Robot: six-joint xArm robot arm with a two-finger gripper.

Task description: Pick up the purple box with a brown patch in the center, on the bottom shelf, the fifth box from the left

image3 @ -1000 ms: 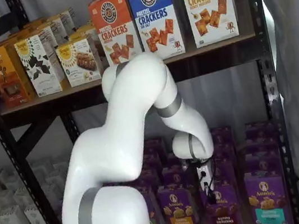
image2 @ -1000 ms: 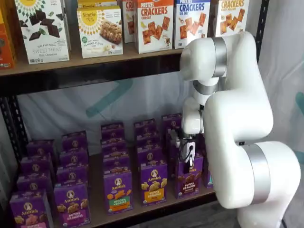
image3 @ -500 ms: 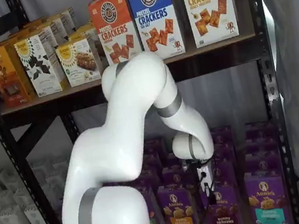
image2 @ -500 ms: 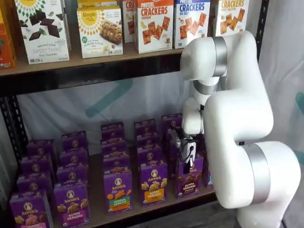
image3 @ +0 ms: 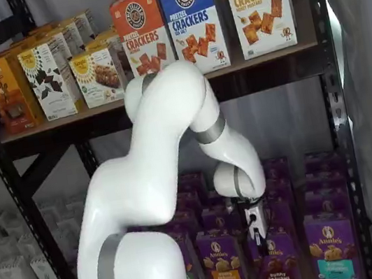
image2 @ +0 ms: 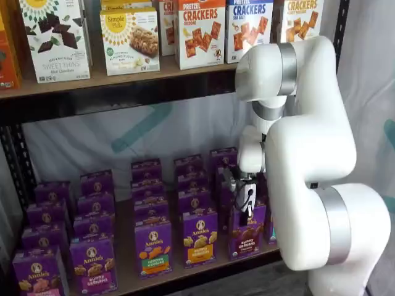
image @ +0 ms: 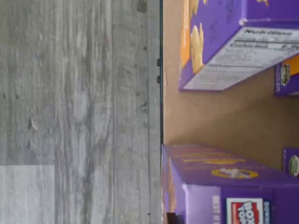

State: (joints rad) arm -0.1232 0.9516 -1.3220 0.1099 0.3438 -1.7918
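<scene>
The purple box (image2: 245, 234) with the dark brown band stands at the front of the bottom shelf (image2: 176, 276), partly behind the white arm. It also shows, slightly tilted, in the other shelf view as the purple box (image3: 278, 268). My gripper (image2: 247, 208) comes down onto its top edge, and the black fingers are closed on it, with a cable beside them. The same hold shows in both shelf views, with the gripper (image3: 258, 235) right above the carton. In the wrist view a purple carton top (image: 224, 182) lies close to the camera on the wooden board (image: 210, 116).
Rows of purple Annie's cartons fill the bottom shelf, among them an orange-band one (image2: 199, 239) and a teal-patch one (image3: 331, 247) on either side of the held box. Cracker boxes (image2: 200, 31) line the higher board. Black rack posts (image3: 339, 122) frame the bay. Grey floor (image: 79, 112) lies below.
The fingers have closed on the top of the purple box. The arm's upper joints have risen a little, and the box now leans slightly.
</scene>
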